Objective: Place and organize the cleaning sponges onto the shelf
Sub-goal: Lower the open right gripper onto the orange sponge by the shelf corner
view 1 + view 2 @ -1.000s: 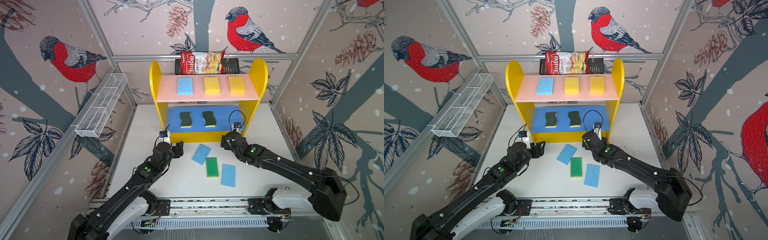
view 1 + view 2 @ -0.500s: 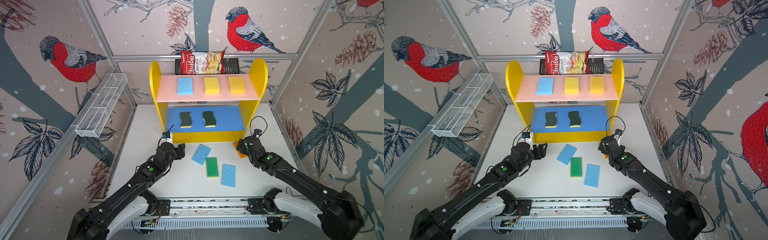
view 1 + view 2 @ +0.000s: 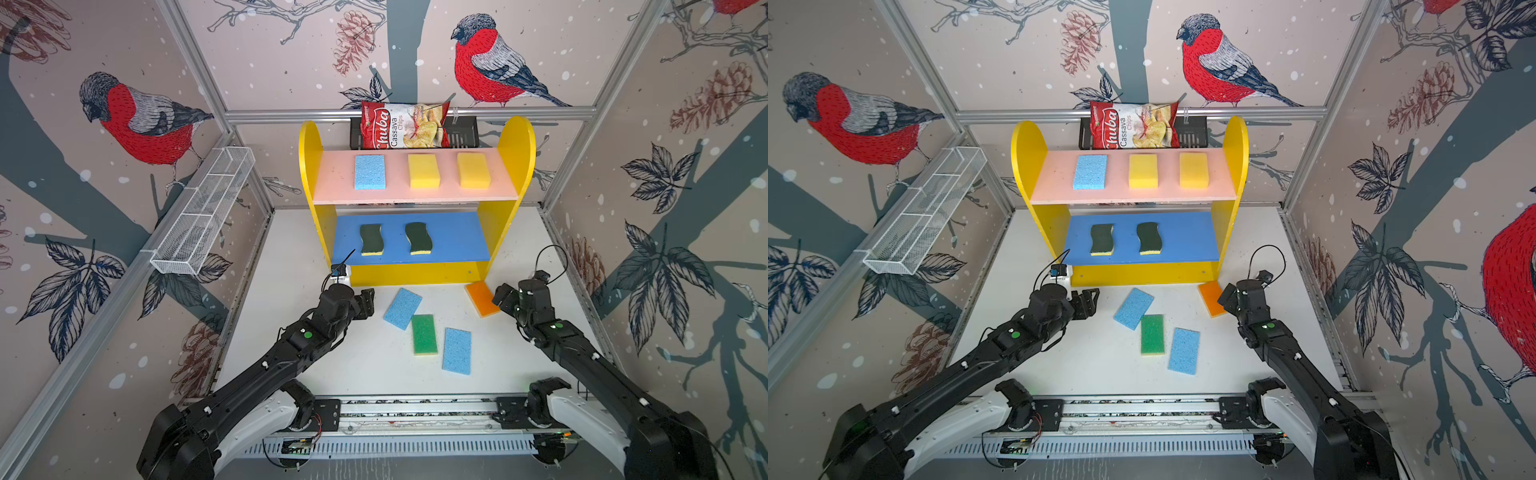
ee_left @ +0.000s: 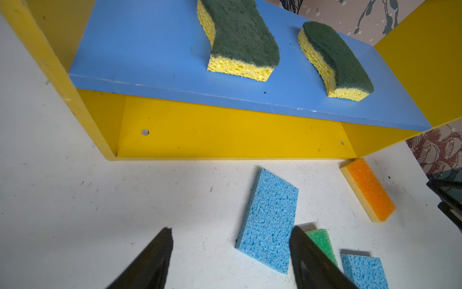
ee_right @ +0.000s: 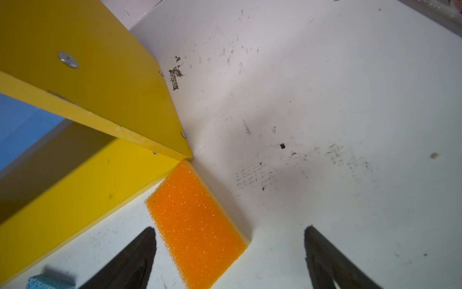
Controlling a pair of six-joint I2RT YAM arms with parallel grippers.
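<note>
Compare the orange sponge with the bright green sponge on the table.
The orange sponge sits at the shelf base corner; the green sponge lies farther out, mid-table. The orange sponge is skewed to the shelf front; the green sponge lies nearly square to it. Both lie flat, unshelved.

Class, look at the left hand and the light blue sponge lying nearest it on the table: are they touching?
Apart. In both top views a strip of bare white table shows between the open left hand and the light blue sponge.

Blk jointed L arm [image 3: 286, 353] & R arm [image 3: 577, 349], white shoulder covers [image 3: 257, 419], green dot each [image 3: 307, 334], looped wrist cables [image 3: 552, 246]
</note>
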